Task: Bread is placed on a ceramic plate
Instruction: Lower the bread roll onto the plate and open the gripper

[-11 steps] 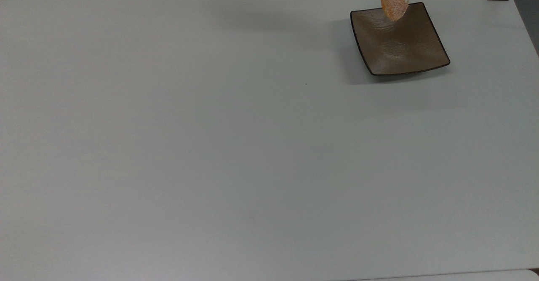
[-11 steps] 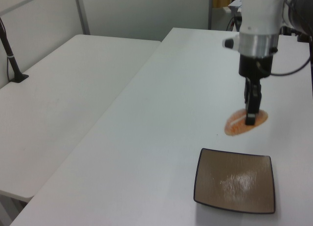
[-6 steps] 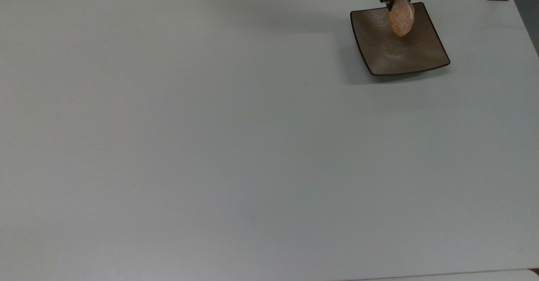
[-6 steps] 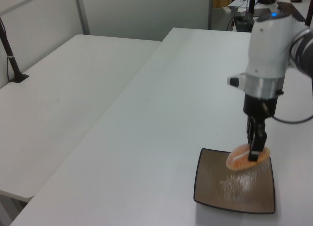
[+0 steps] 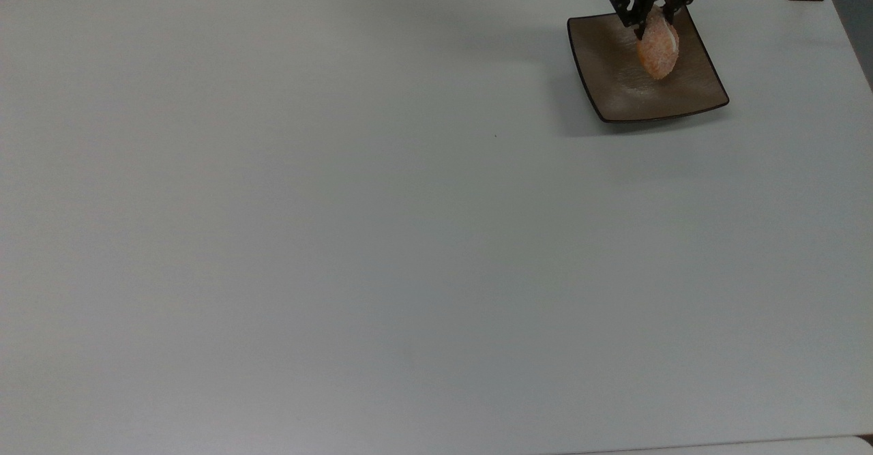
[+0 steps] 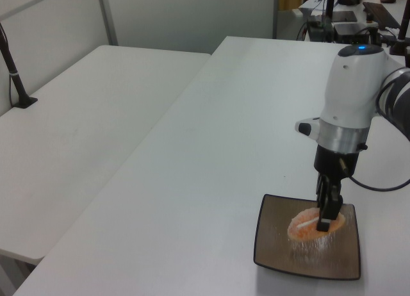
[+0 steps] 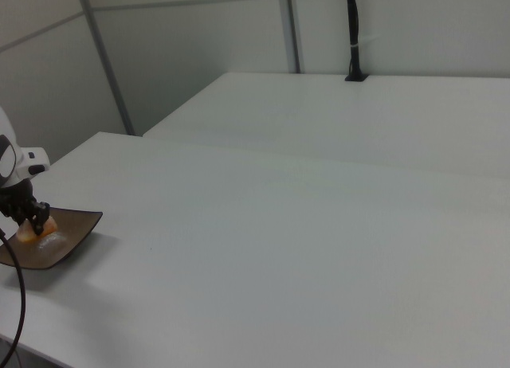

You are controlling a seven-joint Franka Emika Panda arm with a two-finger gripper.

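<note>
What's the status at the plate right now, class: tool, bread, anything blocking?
Tool shut on the bread, over the ceramic plate. Bread low above plate centre, not released. Nothing blocking on the table.

Arm: glossy white rounded housing (image 6: 356, 78), bulbous upper shell, small blue indicator light on top. Below it a silver-grey metallic ring band at the wrist flange. Small white knob with a dark tip juts from the flange toward the left view's left. A second link at the left view's right edge is white with a dark grey joint band. Thin black cable loops from the wrist out to the left view's right.

Gripper (image 6: 327, 213): black body, two narrow black fingers (image 5: 640, 6), boxy bracket shapes visible in the top view. White mount above it.
</note>
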